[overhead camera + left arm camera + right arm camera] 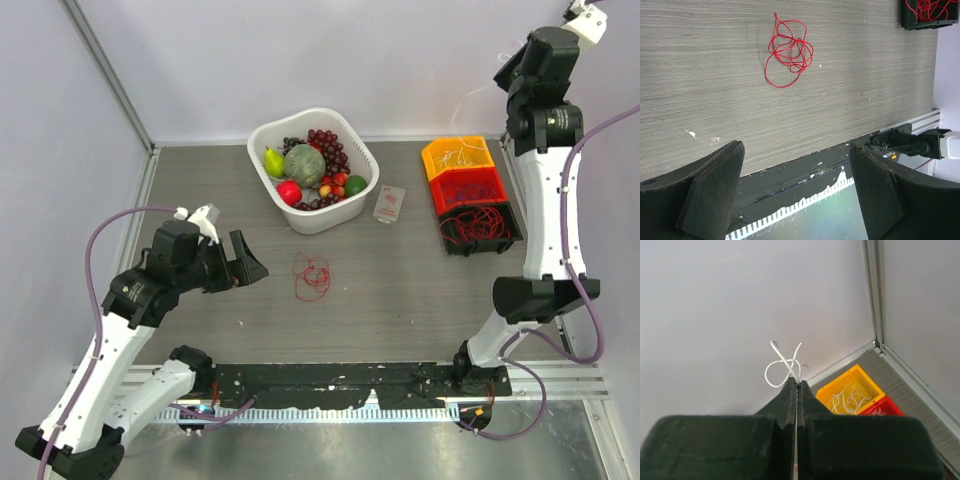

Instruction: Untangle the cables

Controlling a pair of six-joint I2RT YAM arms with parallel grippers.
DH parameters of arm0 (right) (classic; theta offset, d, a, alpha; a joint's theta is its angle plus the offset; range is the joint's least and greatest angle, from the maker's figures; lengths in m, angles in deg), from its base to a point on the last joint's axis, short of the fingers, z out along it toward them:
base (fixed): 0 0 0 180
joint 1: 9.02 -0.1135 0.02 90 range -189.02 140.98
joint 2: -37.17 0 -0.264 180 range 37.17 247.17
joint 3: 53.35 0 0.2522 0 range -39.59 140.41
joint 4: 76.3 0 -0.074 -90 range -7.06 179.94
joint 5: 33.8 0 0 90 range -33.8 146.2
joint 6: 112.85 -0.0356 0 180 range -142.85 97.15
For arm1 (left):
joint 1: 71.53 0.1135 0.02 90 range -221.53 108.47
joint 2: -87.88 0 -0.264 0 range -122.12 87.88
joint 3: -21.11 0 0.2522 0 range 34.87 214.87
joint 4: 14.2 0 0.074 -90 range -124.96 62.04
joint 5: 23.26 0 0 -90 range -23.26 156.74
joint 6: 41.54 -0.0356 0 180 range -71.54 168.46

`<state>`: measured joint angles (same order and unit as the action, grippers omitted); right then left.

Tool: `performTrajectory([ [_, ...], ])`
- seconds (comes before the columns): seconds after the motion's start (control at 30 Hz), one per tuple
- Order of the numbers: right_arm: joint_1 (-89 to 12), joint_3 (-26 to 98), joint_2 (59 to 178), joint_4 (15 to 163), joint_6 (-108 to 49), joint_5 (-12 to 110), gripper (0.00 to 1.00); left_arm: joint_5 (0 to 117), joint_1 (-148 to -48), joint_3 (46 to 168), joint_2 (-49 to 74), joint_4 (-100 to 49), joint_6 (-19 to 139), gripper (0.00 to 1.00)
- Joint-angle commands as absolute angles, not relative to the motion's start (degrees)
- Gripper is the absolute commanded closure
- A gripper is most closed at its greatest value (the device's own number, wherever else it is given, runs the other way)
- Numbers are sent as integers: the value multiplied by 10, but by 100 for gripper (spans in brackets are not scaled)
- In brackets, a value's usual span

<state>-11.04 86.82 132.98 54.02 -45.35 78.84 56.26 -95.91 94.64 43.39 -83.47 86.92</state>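
One red cable (311,276) alone on the counter (420,300), bunched into a small knot of loops near the middle, on the near side of the fruit basket (262,138) and just right of the left hand (238,262). From the left wrist, a cluster of overlapping rings with one wider loop on the side toward that hand. Left hand released: fingers (710,190) spread wide, nothing between them, hovering short of the tangle without touching it. Right hand (797,385) raised high at the far right corner, clenched on a white cable (782,365), with a little bow of it poking out past the fingertips. More white strands in the yellow bin (458,157), more red ones in the black bin (478,228), and a red bin (466,188) between the two.

Judged by look: almost weightless, thin, limp yet slightly springy — likely to keep its curls and to drag whole across the counter rather than open when pulled at one spot. Smooth jacket, so probably slippery in a light pinch. Hardly fragile, yet apt to knot tighter under a hard yank. Best taken at the wide outer loop, or at a free end if findable; ends not clear from these views. Flat on the wood — calls for fingertips right down at the surface. Worth pinning one side while lifting the other.
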Motion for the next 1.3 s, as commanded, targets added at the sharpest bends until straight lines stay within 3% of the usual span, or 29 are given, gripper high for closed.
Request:
performTrajectory([
  [0.0, -63, 925, 1367, 559, -471, 748, 99, 572, -960, 964, 434, -833, 853, 10],
  [0.43, -33, 927, 1464, 597, -452, 713, 99, 553, -960, 963, 391, -806, 841, 10],
  [0.83, -33, 729, 1435, 687, -450, 696, 99, 561, -960, 976, 367, -800, 826, 9],
  [1.27, -33, 743, 1454, 659, -388, 762, 99, 551, -960, 996, 340, -806, 819, 9],
])
